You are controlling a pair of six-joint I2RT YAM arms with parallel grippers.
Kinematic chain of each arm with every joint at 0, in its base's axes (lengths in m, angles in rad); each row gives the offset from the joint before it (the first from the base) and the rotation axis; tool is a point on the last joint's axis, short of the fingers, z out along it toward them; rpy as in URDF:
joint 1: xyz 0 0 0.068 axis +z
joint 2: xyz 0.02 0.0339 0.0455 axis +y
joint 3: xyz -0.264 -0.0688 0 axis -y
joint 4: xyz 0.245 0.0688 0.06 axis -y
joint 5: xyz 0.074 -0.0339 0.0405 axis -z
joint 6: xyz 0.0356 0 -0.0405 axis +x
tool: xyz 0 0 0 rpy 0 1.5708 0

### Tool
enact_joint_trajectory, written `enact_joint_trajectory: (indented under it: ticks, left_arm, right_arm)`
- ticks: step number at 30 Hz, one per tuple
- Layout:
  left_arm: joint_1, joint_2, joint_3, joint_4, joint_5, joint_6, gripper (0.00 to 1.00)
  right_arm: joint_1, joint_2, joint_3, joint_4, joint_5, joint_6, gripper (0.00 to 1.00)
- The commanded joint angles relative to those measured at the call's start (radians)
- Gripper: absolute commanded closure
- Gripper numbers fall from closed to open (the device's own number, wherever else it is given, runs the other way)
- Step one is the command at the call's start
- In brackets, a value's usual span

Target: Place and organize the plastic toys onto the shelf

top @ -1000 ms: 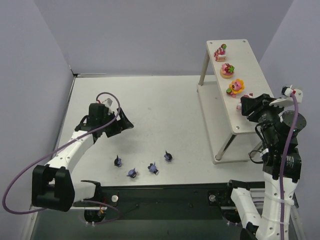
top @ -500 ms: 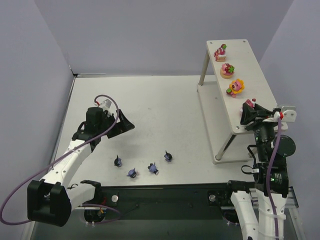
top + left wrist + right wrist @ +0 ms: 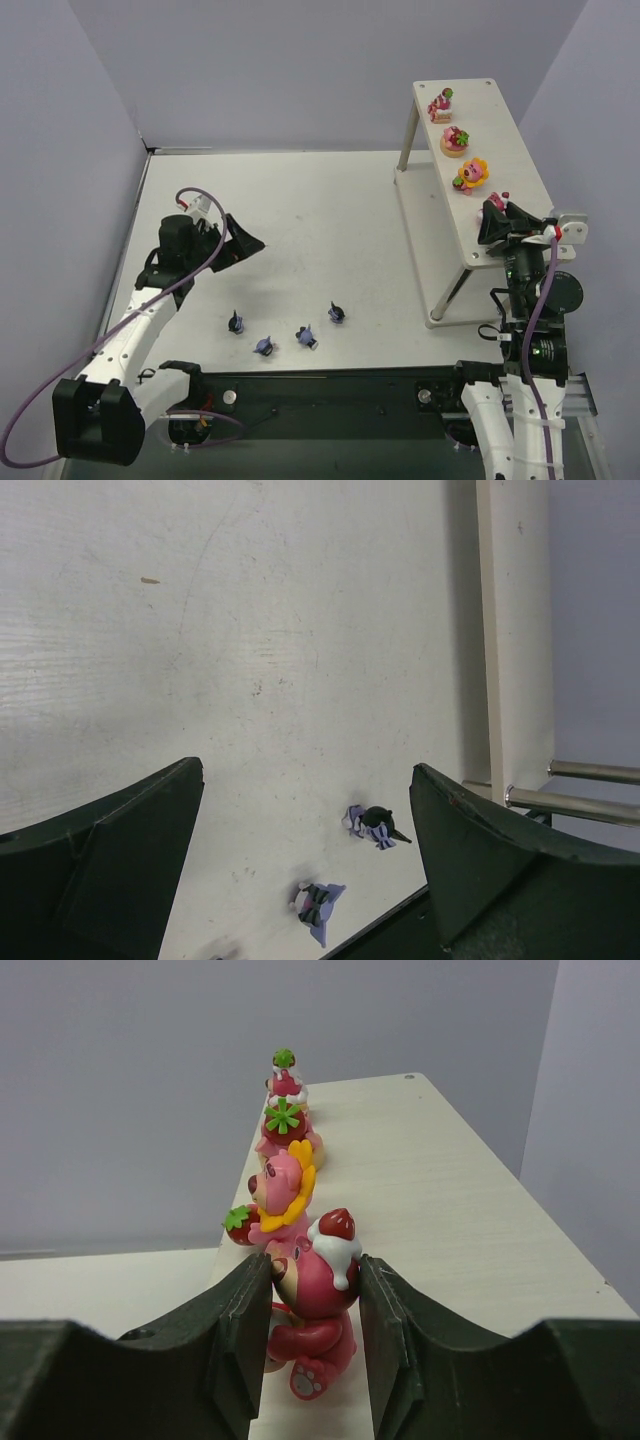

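The shelf point(image 3: 505, 140) stands at the right, and three bright plastic toys point(image 3: 455, 141) line the left side of its top board. My right gripper point(image 3: 497, 215) is shut on a pink bear toy point(image 3: 318, 1295) with a strawberry on its head, just in front of the sunflower toy point(image 3: 281, 1195). The bear's feet are at the board point(image 3: 460, 1220); I cannot tell whether they touch it. Several dark blue-purple toys point(image 3: 306, 337) lie on the table near the front edge. My left gripper point(image 3: 245, 243) hangs open and empty up and left of them, and two of these toys point(image 3: 376, 825) show between its fingers.
The shelf's lower board point(image 3: 515, 630) and metal legs point(image 3: 590, 805) show at the right of the left wrist view. A black rail point(image 3: 330, 385) runs along the table's near edge, just below the dark toys. Grey walls enclose the table at the back and left.
My right arm has turned a little, the bear staying over the shelf's near end. The left arm has risen a little, its gripper still open.
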Motion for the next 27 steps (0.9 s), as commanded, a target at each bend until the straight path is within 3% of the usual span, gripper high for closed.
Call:
enact_joint_trajectory:
  ticks: [1, 12, 27]
  left_arm:
    - [0.069, -0.022, -0.033, 0.116, 0.096, -0.057, 0.06]
    - [0.069, -0.053, -0.022, 0.052, 0.023, -0.020, 0.06]
    - [0.067, -0.043, -0.016, 0.034, 0.002, -0.016, 0.06]
  right_arm:
    - [0.018, 0.000, 0.010, 0.011, -0.027, 0.014, 0.93]
    - [0.125, 0.048, 0.087, -0.248, 0.160, 0.027, 0.81]
    - [0.336, 0.053, 0.076, -0.322, 0.453, -0.018, 0.66]
